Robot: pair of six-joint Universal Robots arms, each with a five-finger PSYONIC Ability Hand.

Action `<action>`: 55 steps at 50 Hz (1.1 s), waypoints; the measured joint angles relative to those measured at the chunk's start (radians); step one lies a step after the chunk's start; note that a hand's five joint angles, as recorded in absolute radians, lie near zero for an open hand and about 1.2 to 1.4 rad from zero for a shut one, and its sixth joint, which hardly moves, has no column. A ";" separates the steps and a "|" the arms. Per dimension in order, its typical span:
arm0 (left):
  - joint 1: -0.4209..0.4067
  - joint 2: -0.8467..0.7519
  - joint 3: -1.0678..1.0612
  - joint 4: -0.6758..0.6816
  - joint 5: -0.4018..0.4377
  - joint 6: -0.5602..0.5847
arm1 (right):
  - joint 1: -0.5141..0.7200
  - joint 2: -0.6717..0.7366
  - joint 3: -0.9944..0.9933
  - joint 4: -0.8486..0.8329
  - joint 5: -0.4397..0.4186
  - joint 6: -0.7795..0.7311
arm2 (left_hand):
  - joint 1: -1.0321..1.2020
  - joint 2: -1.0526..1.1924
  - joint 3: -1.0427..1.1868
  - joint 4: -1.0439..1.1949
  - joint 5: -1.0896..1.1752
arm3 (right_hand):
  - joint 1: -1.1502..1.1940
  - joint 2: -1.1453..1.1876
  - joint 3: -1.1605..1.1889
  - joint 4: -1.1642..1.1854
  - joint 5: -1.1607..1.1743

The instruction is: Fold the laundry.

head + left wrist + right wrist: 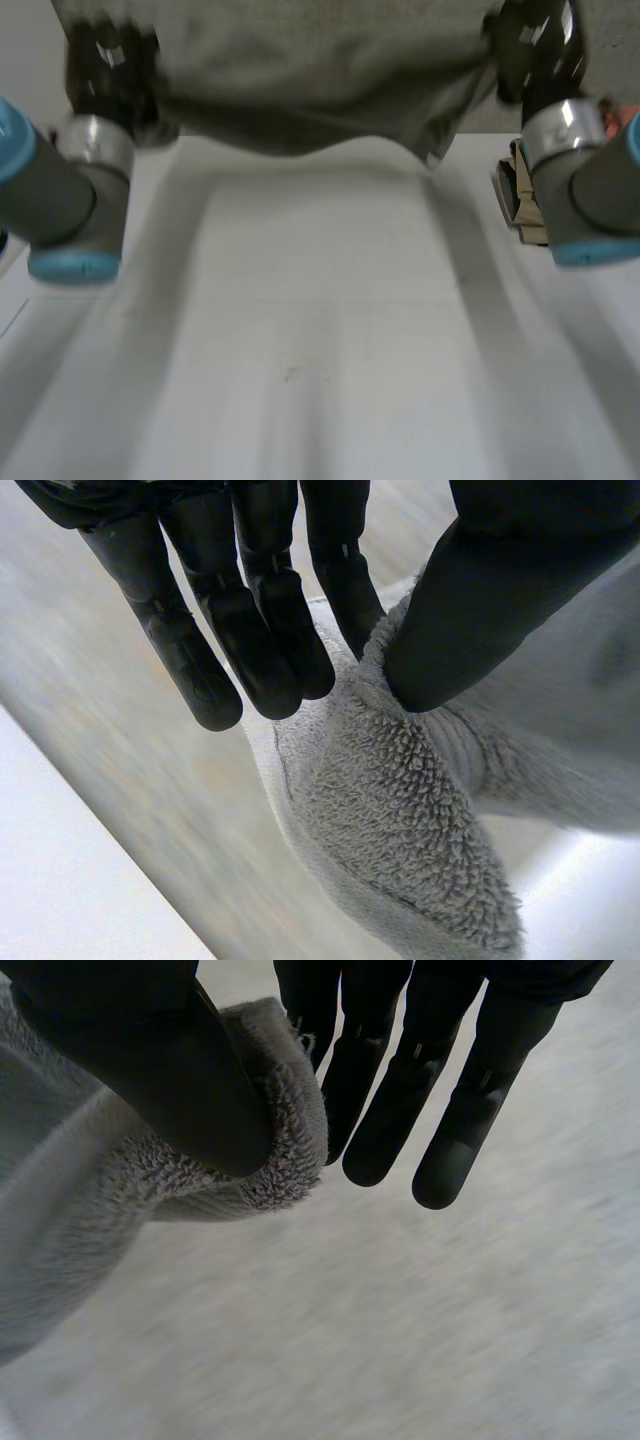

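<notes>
A towel (320, 90) corner is pinched in the left hand (255, 600) and right hand (400, 1090) alike; spreading it over the desk (320, 360) seems next.

No lettering, label, brand mark or number can be read on the grey terry towel (400, 810), on the black left hand (250, 600) or the black right hand (400, 1080) pinching it, or on the white table (320, 350). The stack of folded clothes (522, 200) beside the right arm carries no legible print either.
</notes>
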 measured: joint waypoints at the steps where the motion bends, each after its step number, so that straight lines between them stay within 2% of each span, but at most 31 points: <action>1: -0.001 0.002 -0.050 -0.008 0.000 0.001 | -0.001 0.000 0.033 0.033 -0.018 0.002 | 0.000 0.000 0.000 0.000 0.000 | 0.000 0.000 0.000 0.000 0.000; 7: -0.004 0.011 -0.305 -0.070 0.000 0.011 | -0.014 0.000 0.232 0.232 -0.151 -0.004 | 0.000 0.000 0.000 0.000 0.000 | 0.000 0.000 0.000 0.000 0.000; 12: -0.006 0.022 -0.435 -0.162 -0.002 0.047 | -0.036 0.000 0.351 0.317 -0.221 -0.036 | 0.000 -0.011 -0.009 -0.014 0.000 | 0.000 0.000 0.000 0.000 0.000; 14: -0.007 0.031 -0.475 -0.225 -0.004 0.084 | -0.044 -0.002 0.390 0.331 -0.235 -0.060 | -0.088 -0.134 -0.131 -0.129 -0.081 | 0.000 0.000 0.000 0.000 0.000; 17: -0.010 0.051 -0.502 -0.315 -0.006 0.141 | -0.052 -0.007 0.427 0.337 -0.242 -0.096 | -0.373 -0.401 -0.380 -0.393 -0.341 | 0.000 0.000 0.000 0.000 0.000; 18: -0.012 0.062 -0.507 -0.355 -0.007 0.168 | -0.054 -0.010 0.439 0.337 -0.242 -0.111 | -0.520 -0.543 -0.527 -0.543 -0.492 | 0.000 0.000 0.000 0.000 0.000; 22: -0.017 0.108 -0.489 -0.445 -0.005 0.223 | -0.057 -0.028 0.460 0.333 -0.237 -0.151 | -0.677 -0.719 -0.717 -0.737 -0.688 | 0.000 0.000 0.000 0.000 0.000; 27: -0.029 0.160 -0.410 -0.459 -0.002 0.222 | -0.056 -0.045 0.469 0.328 -0.231 -0.164 | -0.714 -0.773 -0.769 -0.790 -0.738 | 0.000 0.000 0.000 0.000 0.000; 32: -0.043 0.148 -0.281 -0.427 0.000 0.145 | -0.055 -0.051 0.481 0.327 -0.230 -0.162 | -0.714 -0.774 -0.771 -0.791 -0.739 | 0.000 0.000 0.000 0.000 0.000; 36: -0.048 0.067 -0.165 -0.421 0.003 0.078 | -0.055 -0.050 0.491 0.328 -0.229 -0.160 | -0.714 -0.774 -0.771 -0.791 -0.739 | 0.000 0.000 0.000 0.000 0.000; 40: -0.045 -0.081 0.000 -0.456 0.007 0.032 | -0.055 -0.049 0.499 0.328 -0.230 -0.160 | -0.714 -0.774 -0.770 -0.788 -0.736 | 0.000 0.000 0.000 0.000 0.000; 48: -0.005 -0.337 0.280 -0.615 0.011 0.028 | -0.056 -0.048 0.505 0.330 -0.231 -0.164 | -0.713 -0.772 -0.769 -0.788 -0.736 | 0.000 0.000 0.000 0.000 0.000; 55: 0.038 -0.444 0.381 -0.715 0.025 0.035 | -0.056 -0.047 0.510 0.330 -0.231 -0.167 | -0.676 -0.734 -0.729 -0.739 -0.684 | 0.000 0.000 0.000 0.000 0.000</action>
